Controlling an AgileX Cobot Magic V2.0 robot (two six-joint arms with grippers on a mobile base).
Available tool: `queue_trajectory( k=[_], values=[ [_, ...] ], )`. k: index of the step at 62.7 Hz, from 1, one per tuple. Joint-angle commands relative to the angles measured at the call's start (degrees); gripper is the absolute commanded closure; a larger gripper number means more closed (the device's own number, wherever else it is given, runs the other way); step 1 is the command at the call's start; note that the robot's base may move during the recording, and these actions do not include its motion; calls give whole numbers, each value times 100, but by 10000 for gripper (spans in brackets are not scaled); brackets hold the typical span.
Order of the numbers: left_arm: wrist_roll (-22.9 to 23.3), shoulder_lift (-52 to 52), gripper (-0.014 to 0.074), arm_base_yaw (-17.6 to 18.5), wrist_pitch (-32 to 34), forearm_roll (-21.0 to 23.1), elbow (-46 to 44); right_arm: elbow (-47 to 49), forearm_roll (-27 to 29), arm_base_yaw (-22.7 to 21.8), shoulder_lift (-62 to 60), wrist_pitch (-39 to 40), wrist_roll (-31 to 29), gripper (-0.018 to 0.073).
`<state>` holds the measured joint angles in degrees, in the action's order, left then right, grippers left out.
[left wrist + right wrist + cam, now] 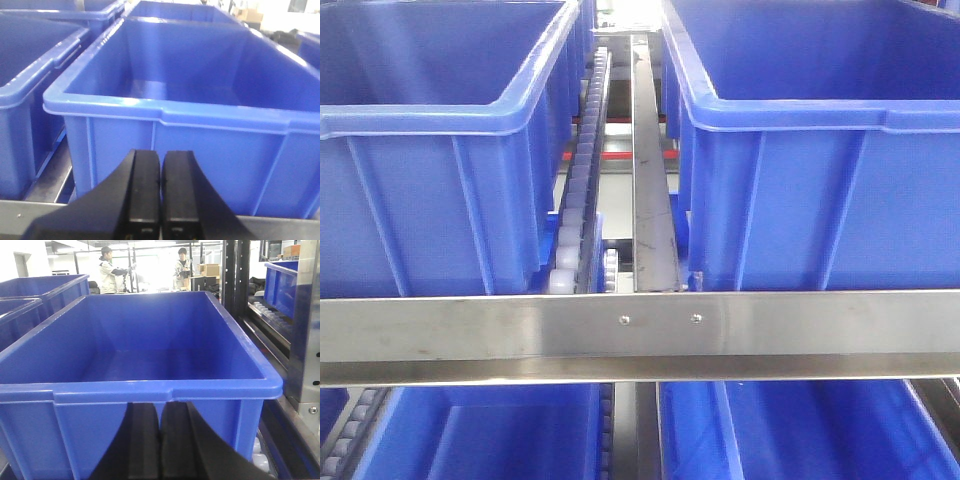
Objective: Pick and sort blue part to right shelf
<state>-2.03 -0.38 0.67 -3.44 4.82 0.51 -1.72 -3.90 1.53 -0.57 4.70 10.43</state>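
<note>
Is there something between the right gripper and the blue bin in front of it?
Nothing visible. The right gripper, jaws shut, faces the near wall of the bin directly. The blue part itself shows in no view.

This looks like a factory or a big storeroom. A shiny steel rack with many shelves (640, 335) holds big open blue plastic boxes (150, 385), with rows of little white rollers (582, 170) between them. Far back, two people in work clothes (106, 270) stand by stacked brown cardboard boxes (210, 269).
</note>
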Motion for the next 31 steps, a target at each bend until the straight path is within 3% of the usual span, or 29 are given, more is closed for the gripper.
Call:
queue_trajectory(
  k=[1, 31],
  values=[
    [-116, -125, 471, 102, 477, 73, 128, 124, -44, 5, -127, 457, -3, 511],
    [-116, -125, 472, 228, 560, 73, 128, 124, -44, 5, -127, 457, -3, 511]
  ],
)
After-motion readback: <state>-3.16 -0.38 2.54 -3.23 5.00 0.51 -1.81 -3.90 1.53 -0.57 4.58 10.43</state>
